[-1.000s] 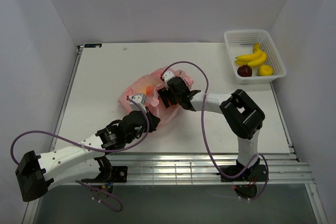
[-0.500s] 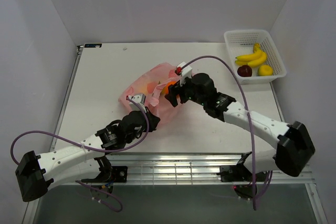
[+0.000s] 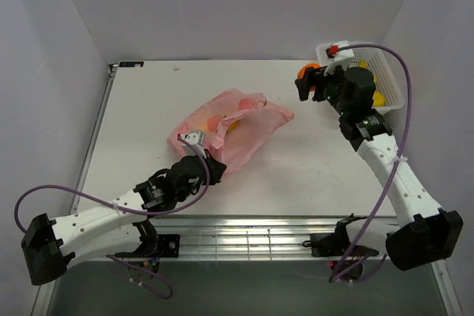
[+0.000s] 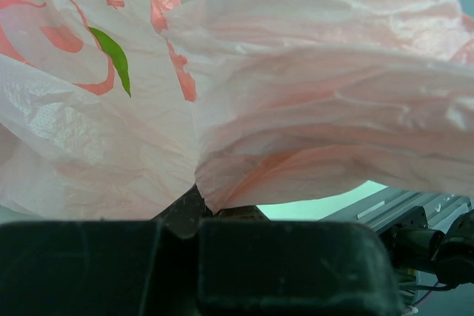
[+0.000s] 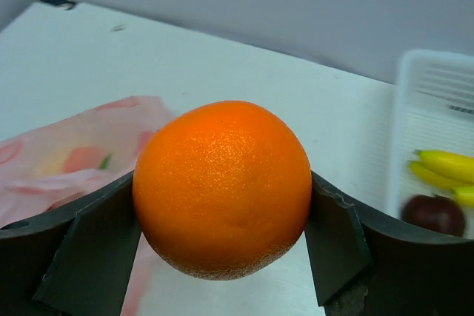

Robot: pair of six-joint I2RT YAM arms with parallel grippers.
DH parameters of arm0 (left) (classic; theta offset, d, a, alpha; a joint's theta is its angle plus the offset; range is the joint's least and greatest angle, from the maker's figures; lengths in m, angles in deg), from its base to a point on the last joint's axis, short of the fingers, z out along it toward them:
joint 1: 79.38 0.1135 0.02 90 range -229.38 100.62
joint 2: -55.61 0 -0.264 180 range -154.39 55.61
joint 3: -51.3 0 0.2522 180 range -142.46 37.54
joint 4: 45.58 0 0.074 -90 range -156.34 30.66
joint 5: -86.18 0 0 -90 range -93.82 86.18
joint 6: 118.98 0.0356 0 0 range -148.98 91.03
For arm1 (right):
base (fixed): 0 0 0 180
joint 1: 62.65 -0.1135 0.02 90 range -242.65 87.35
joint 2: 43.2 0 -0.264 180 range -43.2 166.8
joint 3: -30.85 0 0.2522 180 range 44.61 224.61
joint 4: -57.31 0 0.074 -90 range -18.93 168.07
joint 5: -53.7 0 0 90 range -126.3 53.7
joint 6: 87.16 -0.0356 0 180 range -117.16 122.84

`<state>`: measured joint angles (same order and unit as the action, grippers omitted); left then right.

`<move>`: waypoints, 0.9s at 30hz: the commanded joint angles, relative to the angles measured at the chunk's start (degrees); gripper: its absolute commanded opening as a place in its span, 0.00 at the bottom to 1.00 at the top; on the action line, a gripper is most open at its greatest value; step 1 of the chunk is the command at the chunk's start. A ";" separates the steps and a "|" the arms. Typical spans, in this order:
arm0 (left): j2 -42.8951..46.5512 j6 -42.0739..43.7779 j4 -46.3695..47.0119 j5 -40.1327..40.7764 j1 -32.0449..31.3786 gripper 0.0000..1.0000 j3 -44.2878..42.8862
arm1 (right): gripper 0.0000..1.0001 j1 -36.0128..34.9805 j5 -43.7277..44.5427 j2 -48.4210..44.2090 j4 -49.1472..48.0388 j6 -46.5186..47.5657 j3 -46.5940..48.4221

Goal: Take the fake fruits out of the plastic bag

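The pink plastic bag [image 3: 233,127] lies crumpled at the table's middle, with fruit shapes showing faintly through it. My left gripper [image 3: 209,162] is shut on the bag's near edge; the left wrist view is filled with pink bag film [image 4: 296,94] pinched at the jaws. My right gripper [image 3: 307,83] is shut on an orange fake fruit [image 5: 222,186] and holds it in the air at the back right, just left of the white basket. The orange also shows in the top view [image 3: 306,73].
The white lattice basket [image 3: 386,64] at the back right corner holds a yellow banana bunch [image 3: 354,80], a dark purple fruit [image 3: 344,100] and a yellow fruit [image 3: 375,99]. White walls stand close on left, back and right.
My right gripper has lifted the orange out of the bag and carried it right and back toward the basket. The bag has flattened and stretched to the right. The left gripper has stayed put.
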<state>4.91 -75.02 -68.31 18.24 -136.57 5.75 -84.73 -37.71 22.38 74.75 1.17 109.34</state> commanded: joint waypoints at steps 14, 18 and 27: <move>2.62 2.45 0.71 0.35 -0.29 0.00 -1.61 | 0.46 32.89 4.22 38.29 1.15 -0.61 23.68; 2.62 2.62 0.71 -0.44 -0.29 0.00 -1.61 | 0.87 35.09 4.84 42.95 0.98 -1.23 26.85; 2.97 3.42 1.59 -1.85 -0.29 0.00 -1.61 | 0.90 35.71 -8.50 41.04 4.14 -0.70 28.45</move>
<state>6.81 -72.31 -67.85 17.33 -136.57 5.66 -48.60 -39.43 68.44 78.75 0.21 136.90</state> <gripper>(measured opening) 0.023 0.903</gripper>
